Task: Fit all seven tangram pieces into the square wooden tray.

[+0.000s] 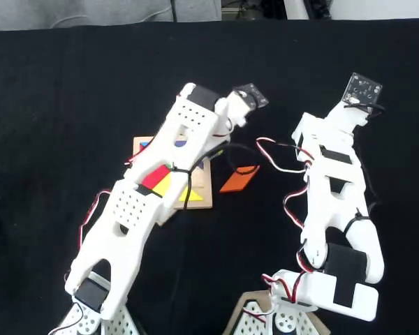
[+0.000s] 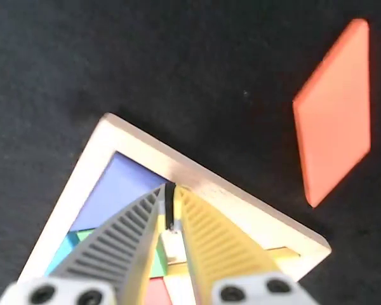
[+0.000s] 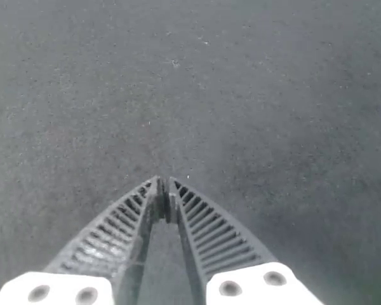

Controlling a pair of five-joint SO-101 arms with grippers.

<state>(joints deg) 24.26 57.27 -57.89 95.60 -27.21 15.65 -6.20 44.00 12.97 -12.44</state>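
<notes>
Left gripper (image 2: 170,194) is hovering over the wooden tray (image 2: 241,200) rim, jaws together, empty. Orange parallelogram (image 2: 333,114) is lying just outside the tray, probably the last piece. Next move: opening up, reaching over, pinching it. Right gripper (image 3: 163,194) is sitting well off the tray, jaws together.

Left arm (image 1: 136,209) across tray (image 1: 204,192); orange piece (image 1: 239,179) just beside tray

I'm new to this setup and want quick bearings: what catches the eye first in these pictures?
The orange parallelogram stands out, lying by itself on the black table just outside the square wooden tray. The tray holds a blue piece and other coloured ones, with the left gripper shut over its rim. The right gripper is shut over bare table.
</notes>
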